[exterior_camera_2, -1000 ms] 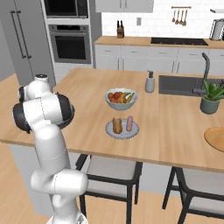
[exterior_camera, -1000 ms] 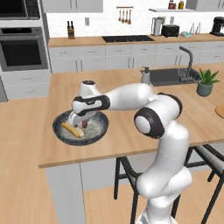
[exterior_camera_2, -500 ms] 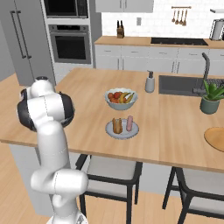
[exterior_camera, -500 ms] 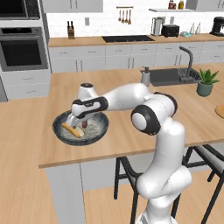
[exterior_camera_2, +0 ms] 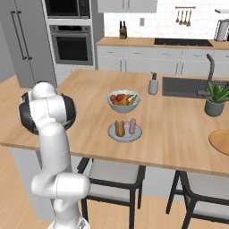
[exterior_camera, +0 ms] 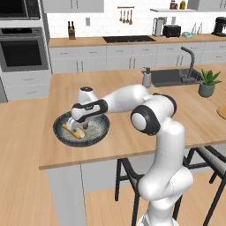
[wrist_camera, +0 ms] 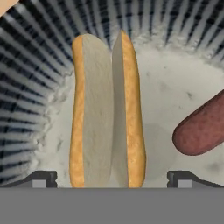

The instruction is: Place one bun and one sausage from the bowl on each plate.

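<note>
A split golden-tan bun (wrist_camera: 107, 109) lies lengthwise in the dark ribbed bowl (wrist_camera: 26, 87), with a dark reddish-brown sausage (wrist_camera: 201, 127) to its right. My gripper (wrist_camera: 112, 179) is open, one fingertip on each side of the bun's near end, not touching it. From the left base view the gripper (exterior_camera: 80, 126) reaches down into the bowl (exterior_camera: 96, 136) over the bun (exterior_camera: 70, 131). The pale grey-blue plate (exterior_camera_2: 125, 134) carries a bun (exterior_camera_2: 119, 128) and a pink sausage (exterior_camera_2: 132, 125). The tan plate (exterior_camera_2: 221, 142) sits at the far right.
A white fruit bowl (exterior_camera_2: 123, 99) stands behind the grey-blue plate. A soap dispenser (exterior_camera: 146, 77), the sink (exterior_camera: 174, 77) and a potted plant (exterior_camera: 207, 83) are further right. The bowl lies near the counter's left front corner.
The hand has sunk lower into the bowl, closing in on the bun. Plates and fruit bowl have not moved.
</note>
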